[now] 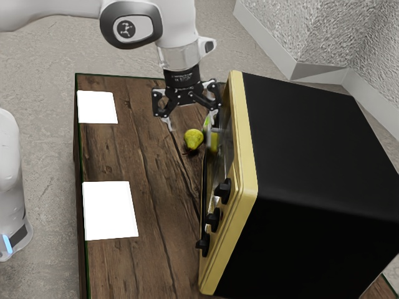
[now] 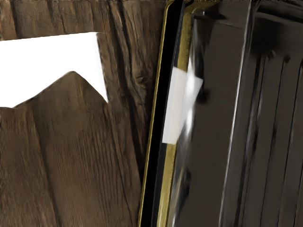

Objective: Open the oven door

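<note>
My gripper point(image 1: 189, 123) hangs over the table with its fingers point(image 1: 166, 123) well apart, one of them right up close to the front of the oven point(image 1: 318, 143). There's small pale lettering on the black body, too fine to read, and up the white arm point(image 1: 177, 25) sits a round dark emblem on a pale badge.

Just beside that nearer finger, here's the oven door point(image 1: 229, 137), on the gold-framed front; whether it's touching me, I can't tell. Nor can I tell whether the door stands slightly ajar. The wrist view gives me a gold edge, a black strip and a glossy dark surface with a white patch across the border.

Below my fingers, a yellow-green pear point(image 1: 193, 139) rests on the wooden table point(image 1: 162, 205). Along the oven's front come three black knobs, point(image 1: 224, 190) any markings unclear from here. Farther out, two plain white rectangles point(image 1: 110, 210) lie on the wood, and past the table's edge stands a white rounded base point(image 1: 9, 180) with a light-blue strip.
</note>
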